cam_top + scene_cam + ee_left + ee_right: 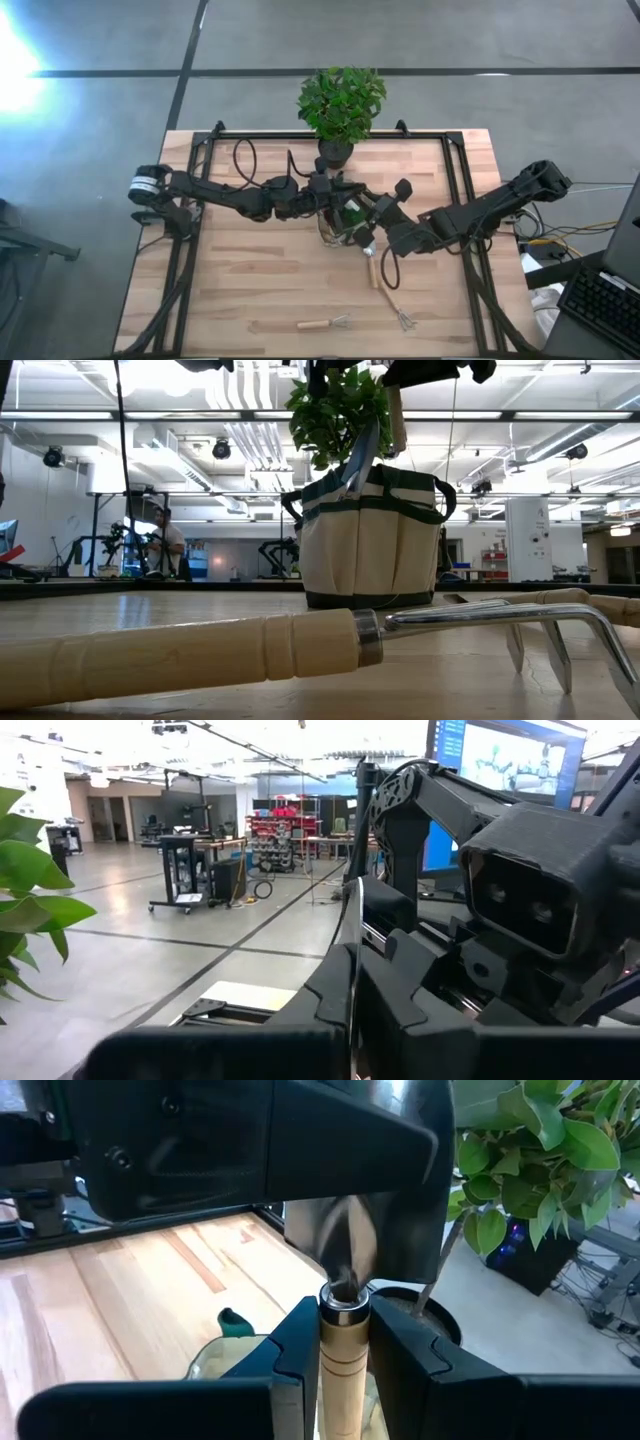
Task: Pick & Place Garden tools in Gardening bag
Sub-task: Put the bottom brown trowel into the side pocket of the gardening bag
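Note:
The cream gardening bag (370,540) with dark green trim stands upright at the table's middle (338,228), in front of the potted plant (340,100). My right gripper (345,1350) is over the bag, shut on a wooden-handled trowel whose silver blade (360,460) points up to my left gripper's fingers. My left gripper (325,195) is level above the bag's far side, with its fingers (330,1010) together and the trowel's thin metal blade between them. A fork (325,323), a rake (400,315) and another wooden-handled tool (375,270) lie flat on the table near the front. My right gripper pinches the trowel's wooden handle (342,1345) between its two fingers, just behind the metal collar (342,1302). The fingers lie along the handle. The trowel is lifted clear of the table and held blade (350,1245) upward, with the handle hanging down above the bag.
The leafy plant in its dark pot (336,152) stands right behind the bag. A black frame (455,200) runs along the table's sides. In the low view a rake's handle (200,650) and tines lie close in front. Bare wood shows at the front left (230,290).

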`<state>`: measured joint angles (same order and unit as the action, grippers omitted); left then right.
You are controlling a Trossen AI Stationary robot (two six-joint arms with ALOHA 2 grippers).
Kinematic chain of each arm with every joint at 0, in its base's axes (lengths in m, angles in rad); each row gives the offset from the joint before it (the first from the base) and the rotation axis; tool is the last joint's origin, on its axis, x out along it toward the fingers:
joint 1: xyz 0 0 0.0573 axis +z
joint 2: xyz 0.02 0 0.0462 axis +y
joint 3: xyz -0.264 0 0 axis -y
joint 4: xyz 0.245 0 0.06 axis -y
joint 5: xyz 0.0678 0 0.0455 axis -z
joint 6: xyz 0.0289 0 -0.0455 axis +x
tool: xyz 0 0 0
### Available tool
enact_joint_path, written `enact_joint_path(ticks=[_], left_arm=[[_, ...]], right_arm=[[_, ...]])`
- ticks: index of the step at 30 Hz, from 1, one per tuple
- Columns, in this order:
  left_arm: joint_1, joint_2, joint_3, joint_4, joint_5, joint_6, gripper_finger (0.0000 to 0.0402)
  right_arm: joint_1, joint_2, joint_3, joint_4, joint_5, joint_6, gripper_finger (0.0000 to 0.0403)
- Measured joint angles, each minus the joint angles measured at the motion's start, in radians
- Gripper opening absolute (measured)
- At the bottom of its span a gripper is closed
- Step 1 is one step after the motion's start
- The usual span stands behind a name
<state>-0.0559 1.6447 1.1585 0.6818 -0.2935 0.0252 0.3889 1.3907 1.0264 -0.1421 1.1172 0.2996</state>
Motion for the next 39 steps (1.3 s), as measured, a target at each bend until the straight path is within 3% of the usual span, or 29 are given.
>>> enact_joint_path(ticks=[11, 24, 32, 39], left_arm=[[0.0, 0.0, 0.0, -0.001, 0.0, 0.006, 0.0005], [0.002, -0.005, -0.001, -0.036, 0.006, 0.023, 0.0005], [0.0, -0.047, -0.001, -0.114, 0.007, 0.027, 0.0005], [-0.002, -0.059, -0.001, -0.152, 0.008, 0.029, 0.0005]], right_arm=[[0.0, 0.0, 0.0, 0.002, 0.0, -0.02, 0.0072], [0.002, -0.073, 0.0, -0.073, 0.008, -0.012, 0.0164], [0.002, -0.156, 0.0, -0.342, 0.005, 0.203, 0.0197], [0.002, -0.21, 0.0, -0.609, -0.03, 0.48, 0.0192]])
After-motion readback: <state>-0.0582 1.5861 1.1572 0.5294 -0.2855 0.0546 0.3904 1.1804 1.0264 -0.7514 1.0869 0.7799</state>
